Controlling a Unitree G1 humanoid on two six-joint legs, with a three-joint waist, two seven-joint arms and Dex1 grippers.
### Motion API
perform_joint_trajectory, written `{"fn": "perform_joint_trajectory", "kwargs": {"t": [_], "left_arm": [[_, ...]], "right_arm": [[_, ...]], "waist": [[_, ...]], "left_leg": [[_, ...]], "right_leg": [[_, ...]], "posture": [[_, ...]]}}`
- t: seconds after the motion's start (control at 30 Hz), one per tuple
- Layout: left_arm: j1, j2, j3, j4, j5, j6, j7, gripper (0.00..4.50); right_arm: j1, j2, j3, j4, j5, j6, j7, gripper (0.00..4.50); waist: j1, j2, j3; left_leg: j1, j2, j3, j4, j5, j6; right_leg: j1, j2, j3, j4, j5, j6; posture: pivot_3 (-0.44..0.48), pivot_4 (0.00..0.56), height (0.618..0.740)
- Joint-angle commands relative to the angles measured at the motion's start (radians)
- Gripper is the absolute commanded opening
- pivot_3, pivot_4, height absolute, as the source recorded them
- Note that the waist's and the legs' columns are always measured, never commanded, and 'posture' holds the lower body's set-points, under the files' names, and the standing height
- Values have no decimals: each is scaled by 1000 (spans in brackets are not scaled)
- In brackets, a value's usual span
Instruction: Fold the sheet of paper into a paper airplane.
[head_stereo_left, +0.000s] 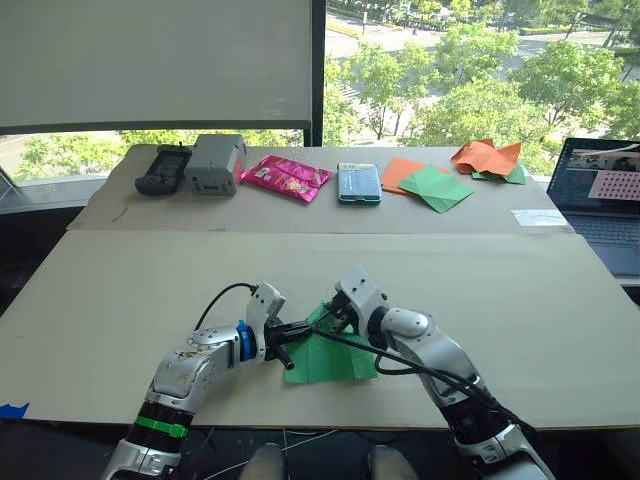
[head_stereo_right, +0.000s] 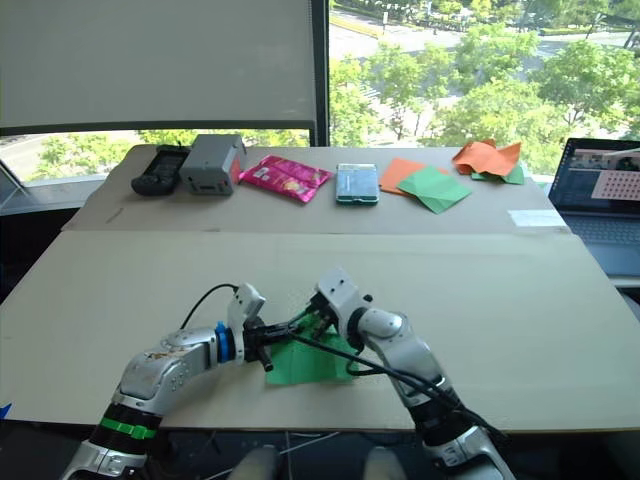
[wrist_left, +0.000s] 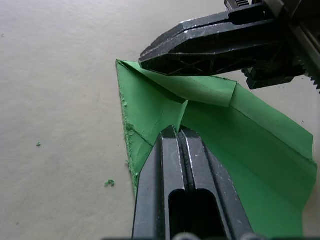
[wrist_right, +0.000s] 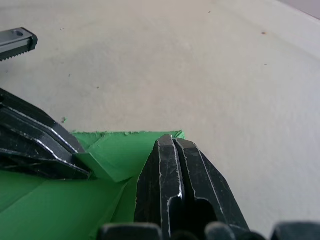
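Green sheet of paper (wrist_left: 260, 145), creased, corner folded

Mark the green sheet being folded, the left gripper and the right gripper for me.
sheet of paper (head_stereo_left: 325, 362), left eye view, on its flat near part.
left gripper (wrist_left: 176, 132), left wrist view, at the shut fingertips resting on the paper.
right gripper (wrist_right: 172, 141), right wrist view, at the closed fingertips on the paper's edge.
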Motion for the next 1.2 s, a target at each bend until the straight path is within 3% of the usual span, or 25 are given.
{"fn": "perform_joint_trajectory", "kwargs": {"t": [0.03,0.4,0.5,0.7,0.87,0.9,0.93,1.1,1.13,1.2], "left_arm": [[3,11,-17,23,34,8,16,33],[14,27,-6,-4,26,18,13,33],[20,38,8,-26,13,28,6,802],[16,70,85,-81,-53,76,-1,2767],[-32,90,134,-36,-82,80,-20,2767],[-38,89,131,-24,-81,68,-36,2210],[-39,91,121,-15,-71,53,-49,2034],[-76,72,77,49,-13,-2,-48,269],[-93,62,62,71,6,-19,-41,16],[-118,47,42,102,32,-39,-35,16]], "right_arm": [[-24,13,-19,5,11,-48,0,0],[9,2,52,80,-39,-21,-4,0],[9,3,56,94,-47,-23,-8,0],[8,15,51,98,-44,-22,-9,0],[7,25,51,108,-45,-27,-12,0],[6,26,52,111,-47,-28,-13,0],[5,28,51,112,-48,-28,-14,0],[0,36,42,117,-51,-23,-21,0],[1,37,40,118,-52,-23,-23,0],[3,37,40,117,-52,-23,-25,0]], "waist": [[0,0,0],[-2,1,-1],[-4,1,-1],[-7,1,-1],[-9,1,-1],[-8,1,-1],[-8,1,-1],[-6,1,-1],[-6,1,-1],[-5,1,-1]], "left_leg": [[0,0,0,0,0,0],[1,0,0,0,0,0],[1,0,0,0,0,0],[2,0,0,-1,0,0],[2,0,0,-1,0,0],[2,0,0,-1,0,0],[2,0,0,-1,0,0],[2,0,0,-1,0,0],[2,0,0,-1,0,0],[2,0,0,-1,0,0]], "right_leg": [[0,0,0,0,0,0],[0,0,0,0,0,0],[0,0,0,1,0,0],[0,0,0,1,0,0],[0,0,0,1,0,0],[0,0,0,1,0,0],[0,0,0,1,0,0],[0,0,0,1,0,0],[0,0,0,1,0,0],[0,1,0,1,0,0]], "posture": [[0,150,706],[0,150,706],[0,150,706],[0,150,706],[0,150,706],[0,150,706],[0,150,706],[0,150,706],[0,150,706],[0,150,706]]}}
